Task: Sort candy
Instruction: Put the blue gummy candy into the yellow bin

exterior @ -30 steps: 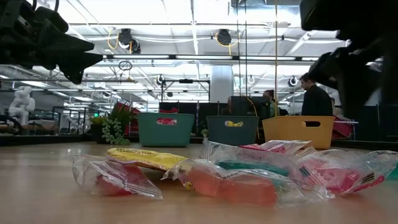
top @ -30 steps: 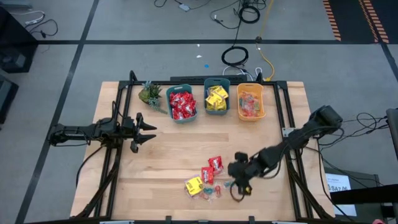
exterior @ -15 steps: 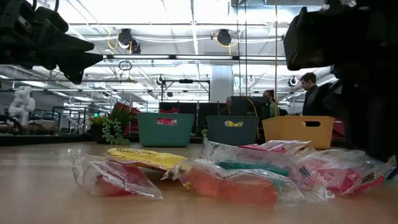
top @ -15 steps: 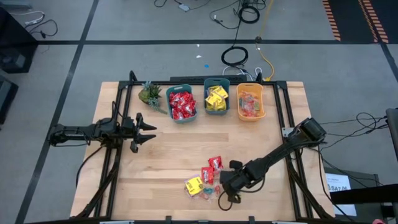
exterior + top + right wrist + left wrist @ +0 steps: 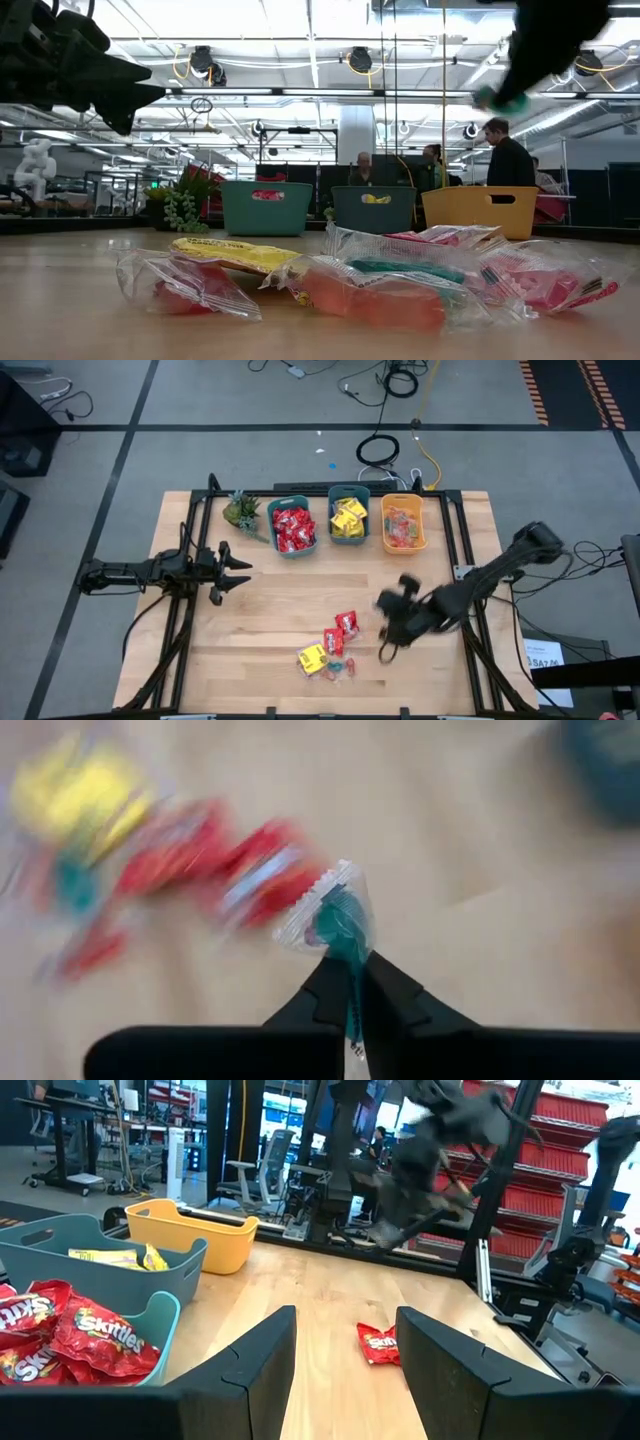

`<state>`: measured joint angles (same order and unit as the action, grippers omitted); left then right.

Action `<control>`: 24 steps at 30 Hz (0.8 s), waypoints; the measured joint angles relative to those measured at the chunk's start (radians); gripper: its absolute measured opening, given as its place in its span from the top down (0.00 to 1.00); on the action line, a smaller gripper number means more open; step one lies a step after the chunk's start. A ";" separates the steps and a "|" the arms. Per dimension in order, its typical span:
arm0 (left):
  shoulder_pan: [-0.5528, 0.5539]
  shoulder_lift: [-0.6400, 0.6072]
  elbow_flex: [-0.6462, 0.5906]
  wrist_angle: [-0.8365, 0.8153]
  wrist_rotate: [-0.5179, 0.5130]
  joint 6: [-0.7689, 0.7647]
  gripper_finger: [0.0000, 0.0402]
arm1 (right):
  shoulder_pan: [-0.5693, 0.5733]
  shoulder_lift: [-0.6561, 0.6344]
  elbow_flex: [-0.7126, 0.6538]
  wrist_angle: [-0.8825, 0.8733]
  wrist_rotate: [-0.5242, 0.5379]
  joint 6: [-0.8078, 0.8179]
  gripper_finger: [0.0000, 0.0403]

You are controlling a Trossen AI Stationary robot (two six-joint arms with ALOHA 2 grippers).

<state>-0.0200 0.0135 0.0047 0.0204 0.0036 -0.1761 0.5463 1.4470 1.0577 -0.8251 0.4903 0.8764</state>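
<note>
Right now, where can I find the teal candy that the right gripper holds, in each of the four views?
High view: hidden under the right gripper, right of the loose pile.
Low view: top right, teal candy hanging in the air.
Left wrist view: not visible.
Right wrist view: centre, pinched between the fingers.
Shared landmark: the orange bin, also in the low view and left wrist view.
</note>
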 joint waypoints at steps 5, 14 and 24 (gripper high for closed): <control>0.000 0.000 0.000 0.006 0.000 0.000 0.55 | -0.132 -0.192 -0.034 -0.126 0.201 0.017 1.00; 0.000 0.000 0.000 0.025 0.000 0.000 0.55 | -0.513 -0.430 -0.206 -0.030 0.245 -0.124 1.00; 0.000 0.000 0.000 0.026 0.000 -0.001 0.55 | -0.819 -0.420 -0.359 0.218 0.235 -0.235 0.91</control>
<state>-0.0200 0.0132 0.0044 0.0467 0.0036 -0.1770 -0.2726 1.0267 0.6991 -0.6074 0.7252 0.6411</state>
